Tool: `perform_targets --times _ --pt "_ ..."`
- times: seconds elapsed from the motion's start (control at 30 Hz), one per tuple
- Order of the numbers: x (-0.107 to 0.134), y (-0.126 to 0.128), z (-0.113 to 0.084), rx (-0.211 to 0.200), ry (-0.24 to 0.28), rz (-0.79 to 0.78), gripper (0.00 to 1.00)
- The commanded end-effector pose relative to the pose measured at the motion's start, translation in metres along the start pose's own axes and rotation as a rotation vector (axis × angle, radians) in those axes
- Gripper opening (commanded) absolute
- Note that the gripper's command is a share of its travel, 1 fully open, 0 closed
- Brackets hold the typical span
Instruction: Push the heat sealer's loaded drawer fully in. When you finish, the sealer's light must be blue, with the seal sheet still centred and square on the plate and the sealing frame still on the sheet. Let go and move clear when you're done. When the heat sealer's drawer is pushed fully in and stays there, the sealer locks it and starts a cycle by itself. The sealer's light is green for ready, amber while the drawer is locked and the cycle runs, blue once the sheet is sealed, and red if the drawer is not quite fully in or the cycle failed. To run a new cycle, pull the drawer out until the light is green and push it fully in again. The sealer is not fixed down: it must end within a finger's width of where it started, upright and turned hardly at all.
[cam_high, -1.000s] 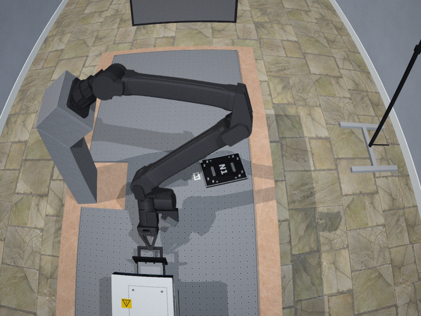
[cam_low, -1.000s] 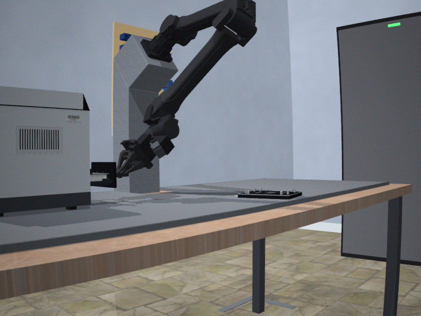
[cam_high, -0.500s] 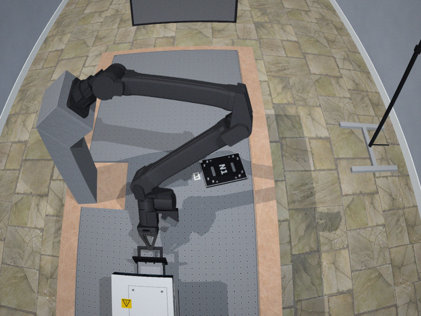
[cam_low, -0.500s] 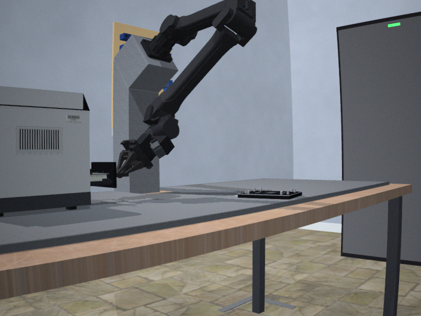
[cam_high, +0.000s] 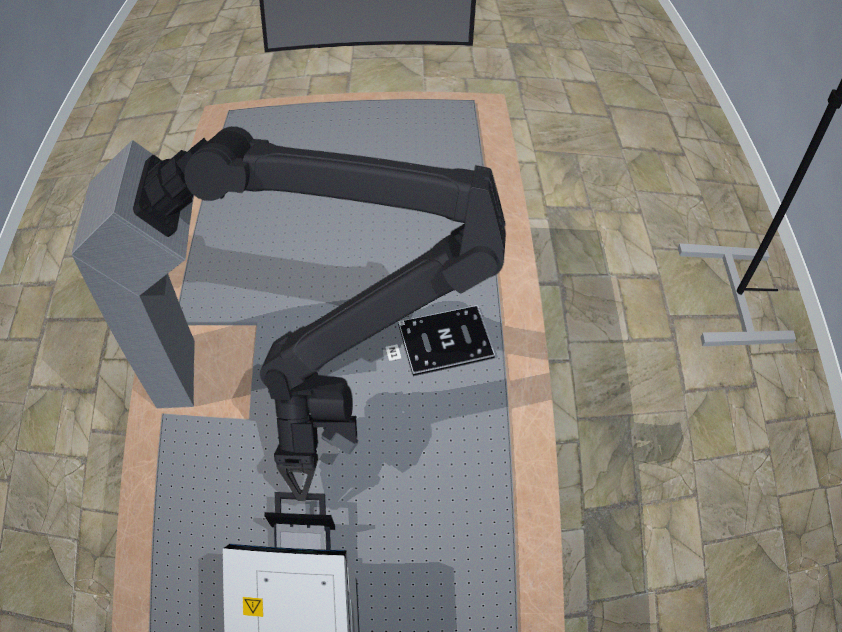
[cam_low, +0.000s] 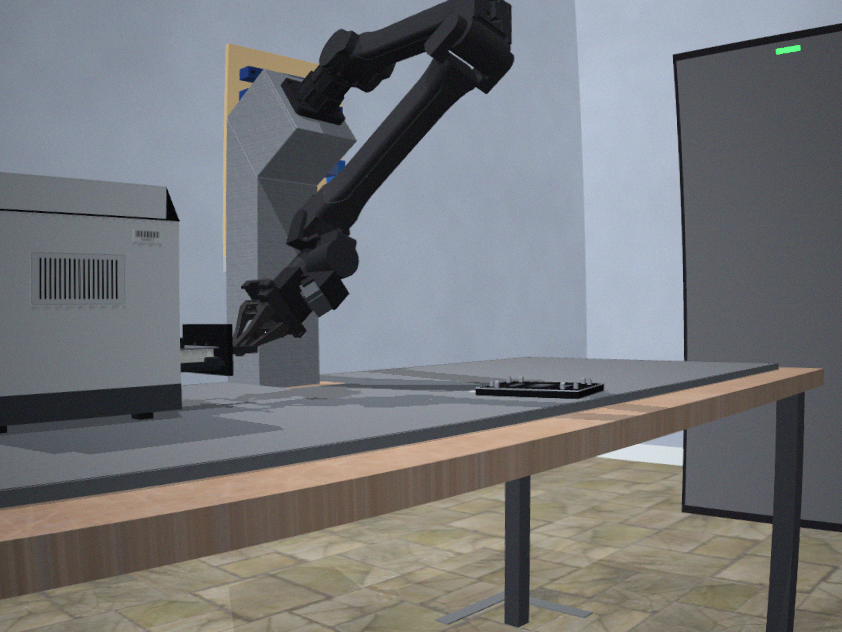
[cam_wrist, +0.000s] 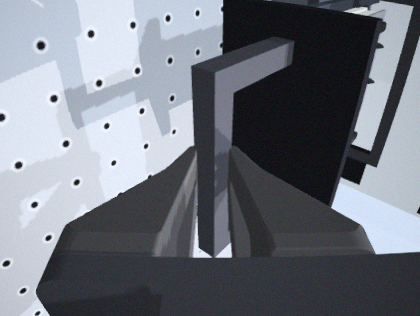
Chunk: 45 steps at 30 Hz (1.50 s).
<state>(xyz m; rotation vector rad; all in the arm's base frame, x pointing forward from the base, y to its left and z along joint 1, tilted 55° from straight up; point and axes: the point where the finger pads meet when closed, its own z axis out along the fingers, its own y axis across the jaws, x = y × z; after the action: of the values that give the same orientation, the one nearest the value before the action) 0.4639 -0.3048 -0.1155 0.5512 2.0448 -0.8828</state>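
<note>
Pinching one black bar-shaped drawer handle (cam_high: 299, 495) (cam_wrist: 206, 130) between its two fingers, the single black parallel gripper (cam_high: 299, 491) (cam_low: 238, 350) (cam_wrist: 212, 159) sits in front of one white-and-grey box-shaped heat sealer (cam_high: 292, 585) (cam_low: 88, 326). One drawer with a flat black front panel (cam_high: 299, 521) (cam_low: 216, 350) (cam_wrist: 290, 110) stands partly out of it. One black rectangular plate marked N1 (cam_high: 446, 350) (cam_low: 537, 392) and one small white N1 label (cam_high: 393, 352) lie well apart from the sealer. Sealer's light: can't tell.

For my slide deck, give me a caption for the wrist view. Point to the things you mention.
The gripper (cam_high: 299, 495) (cam_low: 236, 351) (cam_wrist: 212, 159) closed on the handle (cam_high: 299, 495) (cam_wrist: 205, 110) of the heat sealer's drawer, black front panel (cam_high: 299, 521) (cam_low: 208, 348) (cam_wrist: 295, 100) behind.
</note>
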Motion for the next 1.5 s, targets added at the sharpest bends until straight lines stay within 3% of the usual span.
perform_targets --times 0.0,1.47 --pt "0.012 0.001 0.001 0.003 0.022 -0.024 0.00" --pt "0.015 -0.046 0.051 0.012 0.029 -0.015 0.00"
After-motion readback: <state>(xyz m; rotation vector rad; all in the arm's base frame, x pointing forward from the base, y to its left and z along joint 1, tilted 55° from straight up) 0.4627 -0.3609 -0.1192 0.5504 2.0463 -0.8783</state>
